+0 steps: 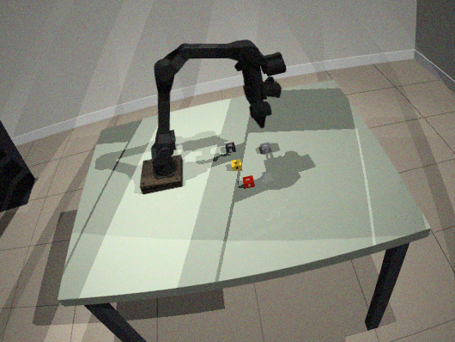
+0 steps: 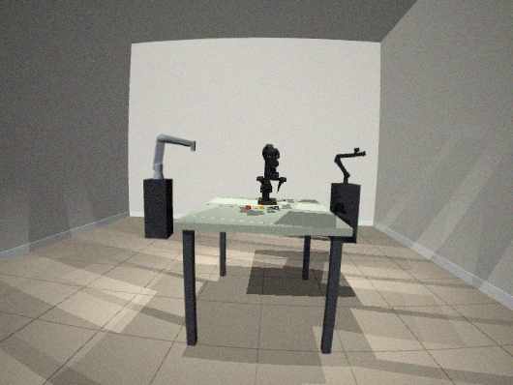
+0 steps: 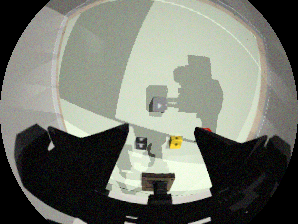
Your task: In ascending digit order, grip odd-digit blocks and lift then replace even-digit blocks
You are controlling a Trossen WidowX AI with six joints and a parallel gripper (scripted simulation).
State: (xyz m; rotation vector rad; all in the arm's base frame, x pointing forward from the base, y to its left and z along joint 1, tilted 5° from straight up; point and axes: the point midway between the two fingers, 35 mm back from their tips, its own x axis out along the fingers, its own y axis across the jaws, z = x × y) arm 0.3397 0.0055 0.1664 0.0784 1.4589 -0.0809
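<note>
A grey block stands on the table, farthest from the arm's base. A black block, a yellow block and a red block stand in a slanting row nearer the base. In the wrist view, the right finger hides most of the red block. The blocks bear marks, too blurred to read surely as digits. My gripper is open and empty, high above the table near the grey block.
The arm's brown base stands on the pale green table. Shadows of the arm fall across the table around the blocks. Two other arms stand on dark pedestals beyond the table.
</note>
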